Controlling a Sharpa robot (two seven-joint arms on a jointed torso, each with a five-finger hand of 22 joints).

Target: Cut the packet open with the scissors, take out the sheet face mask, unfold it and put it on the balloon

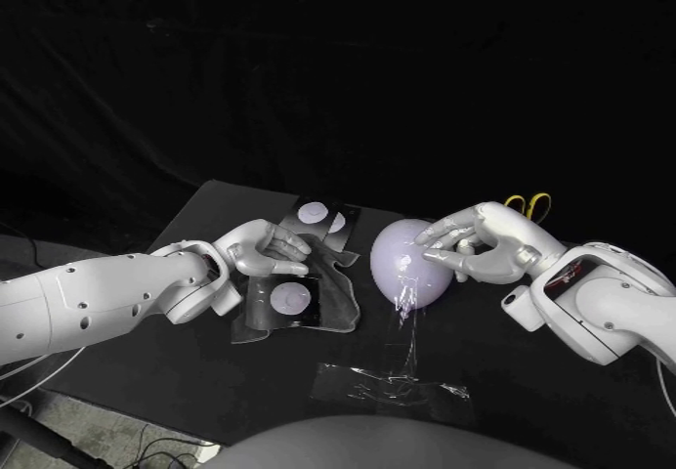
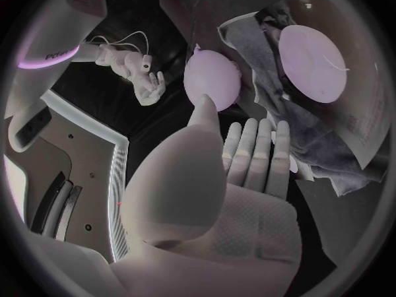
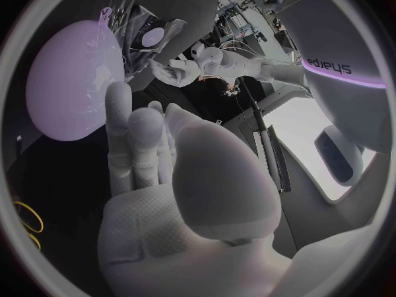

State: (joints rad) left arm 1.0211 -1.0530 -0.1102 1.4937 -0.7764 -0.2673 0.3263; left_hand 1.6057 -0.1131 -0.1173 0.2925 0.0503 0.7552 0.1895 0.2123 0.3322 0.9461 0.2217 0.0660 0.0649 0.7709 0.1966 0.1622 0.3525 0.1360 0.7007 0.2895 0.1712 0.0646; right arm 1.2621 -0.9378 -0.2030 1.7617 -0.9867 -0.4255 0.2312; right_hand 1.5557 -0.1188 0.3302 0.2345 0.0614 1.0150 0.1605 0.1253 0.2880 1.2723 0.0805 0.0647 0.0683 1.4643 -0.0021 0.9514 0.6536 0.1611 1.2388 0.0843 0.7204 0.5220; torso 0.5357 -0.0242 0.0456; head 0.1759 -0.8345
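Right hand (image 1: 479, 246), fingers together, is near the balloon (image 1: 399, 249) draped with the sheet face mask (image 1: 408, 337); left hand (image 1: 261, 252), fingers together, lies over the packet (image 1: 303, 305) to the left.

A pale balloon (image 1: 401, 256) is set mid-way on the black table (image 1: 211, 210). Yellow-handled scissors (image 1: 529, 204) are beyond it, a dark packet (image 1: 321, 217) is placed just beside it, and crumpled clear film (image 1: 392, 383), possibly the mask, is spread nearer the front.

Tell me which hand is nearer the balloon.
Right. The right hand is close beside the balloon; the left hand is over at the packet, apart from the balloon.
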